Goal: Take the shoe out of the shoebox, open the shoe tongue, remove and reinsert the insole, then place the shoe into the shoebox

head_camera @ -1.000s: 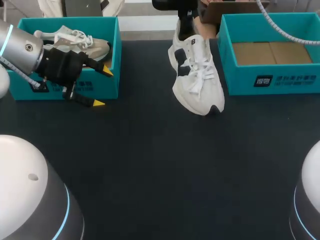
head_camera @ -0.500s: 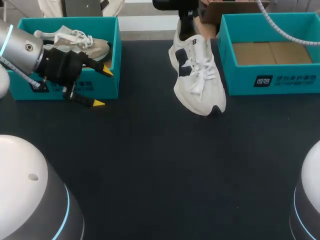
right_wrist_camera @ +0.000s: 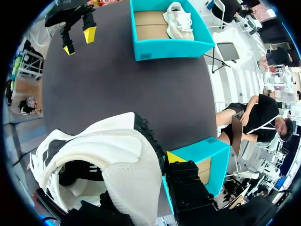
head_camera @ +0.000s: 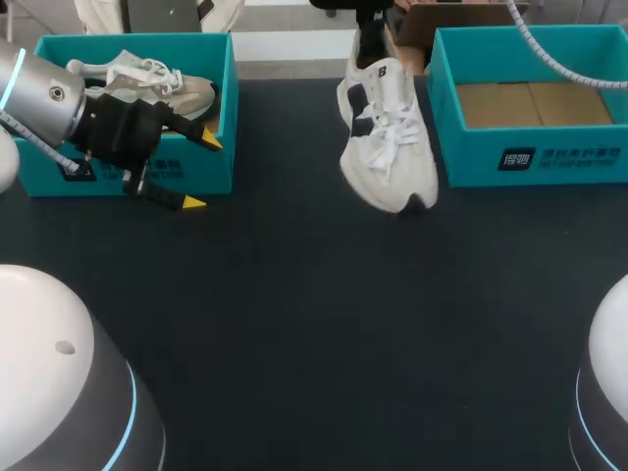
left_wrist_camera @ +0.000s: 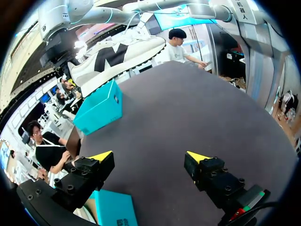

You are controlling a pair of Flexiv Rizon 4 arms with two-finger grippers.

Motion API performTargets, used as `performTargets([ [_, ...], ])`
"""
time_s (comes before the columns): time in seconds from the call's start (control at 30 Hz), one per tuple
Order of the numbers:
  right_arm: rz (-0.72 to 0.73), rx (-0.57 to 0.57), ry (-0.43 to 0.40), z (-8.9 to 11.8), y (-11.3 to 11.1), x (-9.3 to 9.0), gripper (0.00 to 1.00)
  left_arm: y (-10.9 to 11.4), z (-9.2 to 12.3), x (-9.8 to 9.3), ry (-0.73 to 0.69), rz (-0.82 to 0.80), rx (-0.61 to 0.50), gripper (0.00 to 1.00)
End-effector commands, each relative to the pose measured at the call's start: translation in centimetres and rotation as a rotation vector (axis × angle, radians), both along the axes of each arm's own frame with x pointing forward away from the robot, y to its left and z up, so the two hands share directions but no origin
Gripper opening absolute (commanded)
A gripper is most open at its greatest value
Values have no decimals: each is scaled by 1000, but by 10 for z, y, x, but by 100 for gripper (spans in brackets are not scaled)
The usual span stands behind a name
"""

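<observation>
White shoe (head_camera: 388, 137) with dark side panels, held by its heel in the right gripper (head_camera: 371, 49). The jaws appear clamped on the heel collar, though one finger is hidden from view. The shoe slants toe-down over the dark table (head_camera: 314, 324), between the left shoebox (head_camera: 137, 41) and the right shoebox (head_camera: 530, 157). Left gripper (head_camera: 202, 172): jaws wide apart, empty, just in front of the left shoebox, which contains a beige shoe (head_camera: 147, 78).
</observation>
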State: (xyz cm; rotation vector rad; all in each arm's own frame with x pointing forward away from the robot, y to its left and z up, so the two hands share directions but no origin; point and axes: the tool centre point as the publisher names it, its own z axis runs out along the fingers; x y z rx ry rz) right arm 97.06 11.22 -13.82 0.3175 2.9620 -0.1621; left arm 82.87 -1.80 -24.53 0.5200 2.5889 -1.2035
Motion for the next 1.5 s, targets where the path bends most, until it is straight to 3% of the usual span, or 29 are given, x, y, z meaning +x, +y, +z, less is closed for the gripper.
performTargets([
  [0.03,-3,33,39,3,-33,18,0,0,0,0,0,0,2,100],
  [0.27,-29,-10,71,8,-103,40,0,0,0,0,0,0,2,100],
  [0.43,12,-21,112,1,-140,57,0,0,0,0,0,0,2,100],
  [0.6,15,-32,110,-7,-191,69,0,0,0,0,0,0,2,100],
  [0.67,-40,-91,123,-8,-206,71,0,0,0,0,0,0,2,100],
  [1.27,-40,-91,123,-8,-206,71,0,0,0,0,0,0,2,100],
  [1.5,-79,-61,125,-19,-266,73,0,0,0,0,0,0,2,100],
])
